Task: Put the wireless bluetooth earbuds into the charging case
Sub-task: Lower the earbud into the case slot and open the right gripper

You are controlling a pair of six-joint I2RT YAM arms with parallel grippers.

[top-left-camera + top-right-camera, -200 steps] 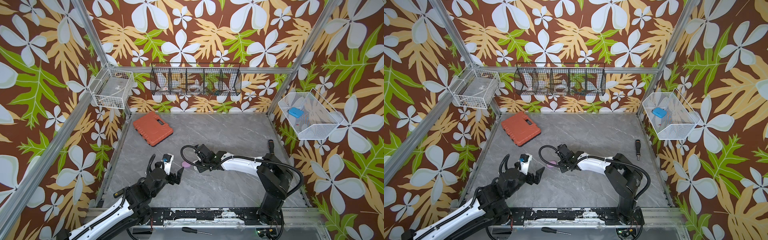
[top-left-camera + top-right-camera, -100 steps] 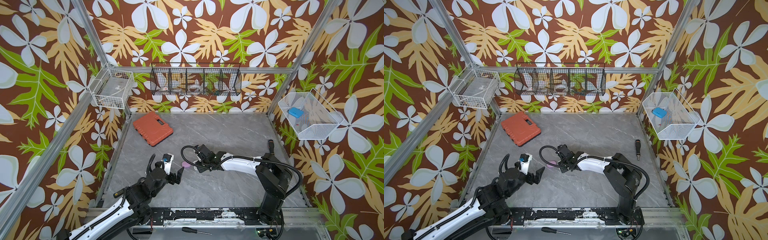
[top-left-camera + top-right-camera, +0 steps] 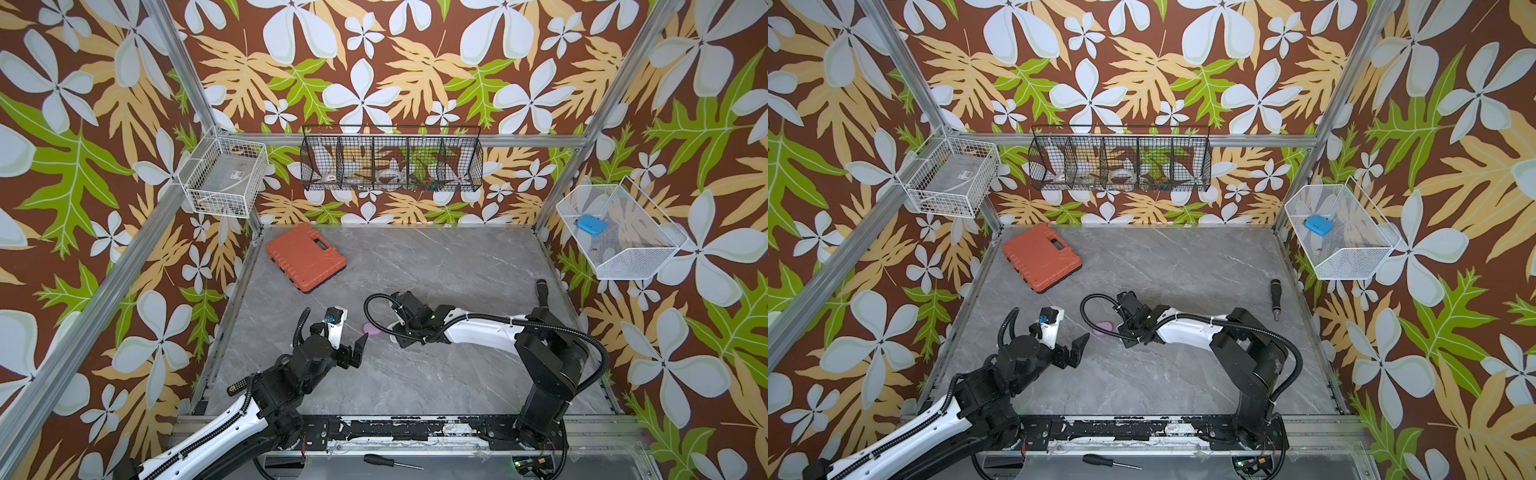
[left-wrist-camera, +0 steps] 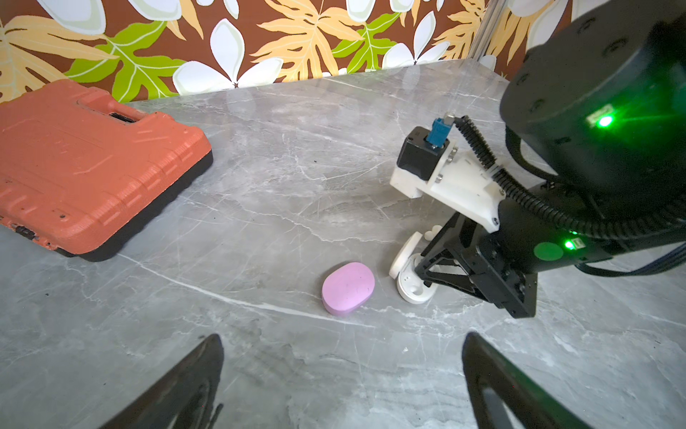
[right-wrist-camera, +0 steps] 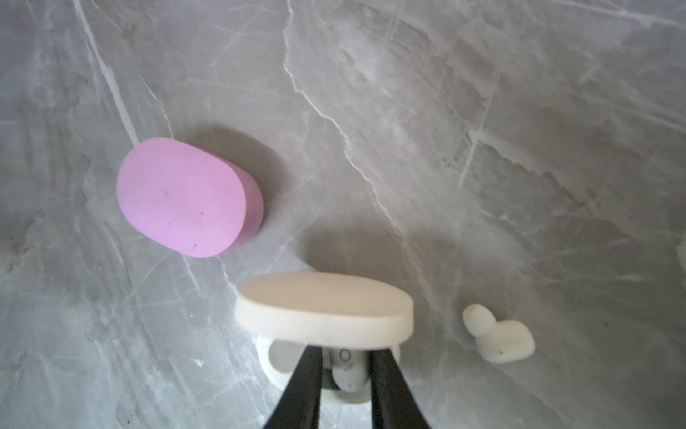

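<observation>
Tiny white plastic earbud [image 5: 499,338], lower right, looked light, slippery: I'd pinch its fat body; left gripper [image 4: 341,337] gaped; right gripper [image 5: 343,351], part open.

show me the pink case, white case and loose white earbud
pink case [image 5: 185,197], right wrist view, top face
white case [image 5: 324,304], right wrist view, raised lid
loose white earbud [image 5: 506,341], right wrist view, its body

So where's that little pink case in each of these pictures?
In a top view: pink case mid-floor, just left of the right gripper.
In a top view: pink case, same spot.
Left wrist: pink case near the middle, beside the open white case.
Right wrist: pink case off-centre, beyond the white case's lid.
Shared landmark: the right gripper, close beside the pink case in every view.
</observation>
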